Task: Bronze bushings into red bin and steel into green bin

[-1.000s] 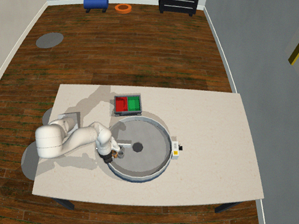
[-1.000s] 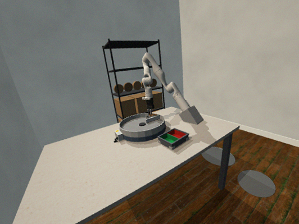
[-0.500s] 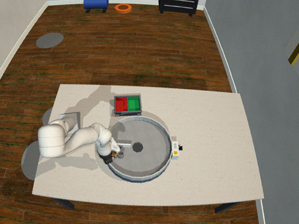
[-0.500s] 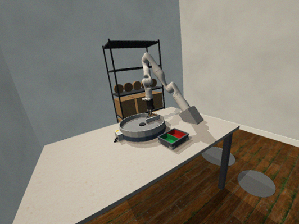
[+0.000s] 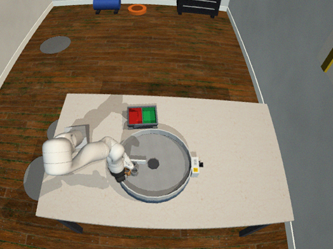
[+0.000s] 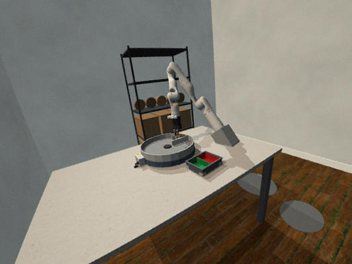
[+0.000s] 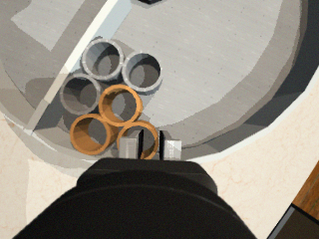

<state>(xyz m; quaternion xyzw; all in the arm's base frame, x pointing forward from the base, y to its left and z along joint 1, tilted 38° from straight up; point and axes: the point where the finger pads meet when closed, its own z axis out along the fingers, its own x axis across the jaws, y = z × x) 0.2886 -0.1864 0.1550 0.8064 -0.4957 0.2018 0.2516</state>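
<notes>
In the top view, the arm (image 5: 91, 154) (image 6: 187, 85) reaches from its base at one side of the table (image 5: 232, 148) (image 6: 110, 196) over the near part of the round turntable (image 5: 149, 199) (image 6: 168, 157) (image 7: 199, 75). The gripper (image 5: 125, 173) (image 6: 176, 132) (image 7: 151, 140) is low, inside the rim region, and small bronze and steel bushings are seen beside it. A pale straight bar (image 5: 137, 161) (image 6: 180, 140) (image 7: 75, 65) lies beside them, running toward the dark hub (image 5: 153, 163) (image 6: 167, 146). The red bin (image 5: 134, 116) (image 6: 211, 156) and the green bin (image 5: 149, 115) (image 6: 199, 163) are side by side in one dark tray, near the turntable.

In the exterior view, the gripper points downward into the turntable, behind the bar. The bushings there are too small to be told one from another.

In the wrist view, six bushings stand upright in a close group on the turntable. Three are steel: one steel bushing (image 7: 84, 60) near the bar, a second (image 7: 160, 72) to its right, and a third (image 7: 62, 95) lower left. Three are bronze: a middle bronze bushing (image 7: 101, 105), a lower left one (image 7: 87, 144), and the bronze bushing at the fingers. The gripper is released, with its fingers partly apart: one finger appears over the opening of this last bushing, the other just outside its right wall. I cannot tell if they touch it.
</notes>
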